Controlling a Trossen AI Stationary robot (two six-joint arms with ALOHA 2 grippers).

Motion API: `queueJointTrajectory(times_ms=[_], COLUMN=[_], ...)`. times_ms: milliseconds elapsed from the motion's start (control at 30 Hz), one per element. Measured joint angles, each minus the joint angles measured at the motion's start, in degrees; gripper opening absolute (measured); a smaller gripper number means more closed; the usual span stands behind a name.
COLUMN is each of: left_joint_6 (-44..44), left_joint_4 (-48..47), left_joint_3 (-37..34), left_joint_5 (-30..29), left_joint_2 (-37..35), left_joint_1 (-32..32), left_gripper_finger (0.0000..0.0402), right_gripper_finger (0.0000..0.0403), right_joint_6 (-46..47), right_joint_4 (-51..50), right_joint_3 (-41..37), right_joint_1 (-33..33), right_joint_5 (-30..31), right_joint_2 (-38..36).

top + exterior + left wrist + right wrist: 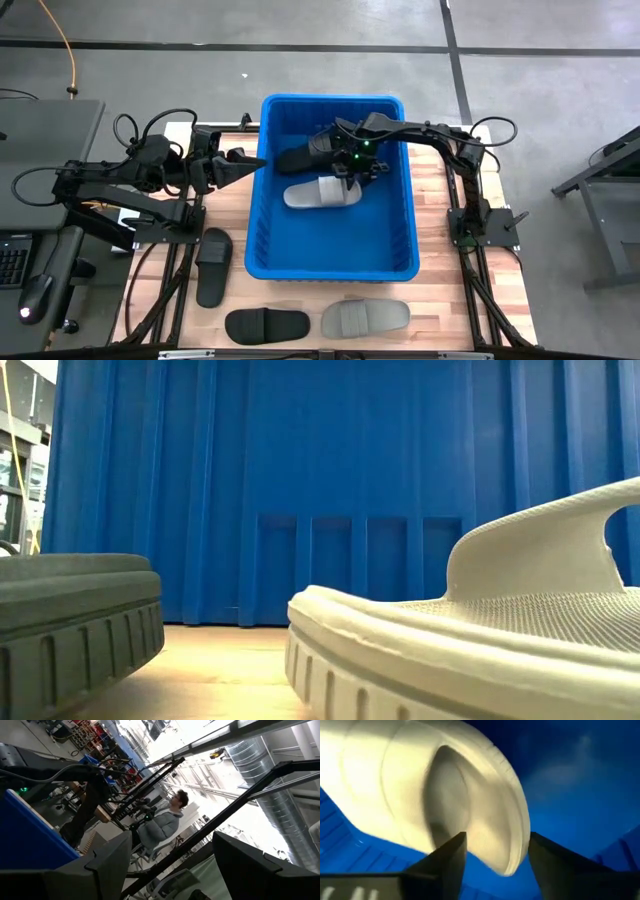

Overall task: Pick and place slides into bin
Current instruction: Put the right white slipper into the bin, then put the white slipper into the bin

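Grey slide lies inside the blue bin; my right gripper hangs above it, fingers spread.

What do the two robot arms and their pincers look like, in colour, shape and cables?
Both arms are black and built of slim jointed segments with loose black cables looping beside them. The left pincer tapers to a dark pointed wedge; in its wrist view the fingers are broad, flat and dark grey. The right pincer carries small green lights on its wrist; its fingers look dark and angular.
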Motion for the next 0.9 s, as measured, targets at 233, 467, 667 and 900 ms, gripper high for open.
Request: queueJointTrajectory(times_ms=[233, 467, 667, 900], left_joint_6=[0.37, 1.34, 1.37, 1.49], left_joint_4=[0.0, 0.0, -0.04, -1.57], left_joint_3=[0.0, 0.0, 0.0, 0.0], left_joint_5=[0.02, 0.02, 0.02, 0.04], left_joint_2=[0.0, 0.0, 0.0, -0.01], left_joint_1=[0.0, 0.02, 0.02, 0.02], left_gripper_finger=[0.0264, 0.0264, 0.0264, 0.0264], right_gripper_finger=[0.0247, 0.0252, 0.0252, 0.0252], right_joint_6=[-0.87, -5.56, -10.83, -12.76], right_joint_4=[-2.31, -4.4, -8.17, -9.06], right_joint_3=[0.0, 0.0, 1.34, 6.8], right_joint_1=[-0.07, -0.35, 0.17, 0.09], right_joint_5=[1.96, 0.42, 1.63, 4.27], right_joint_2=[0.0, 0.02, -0.58, -5.35])
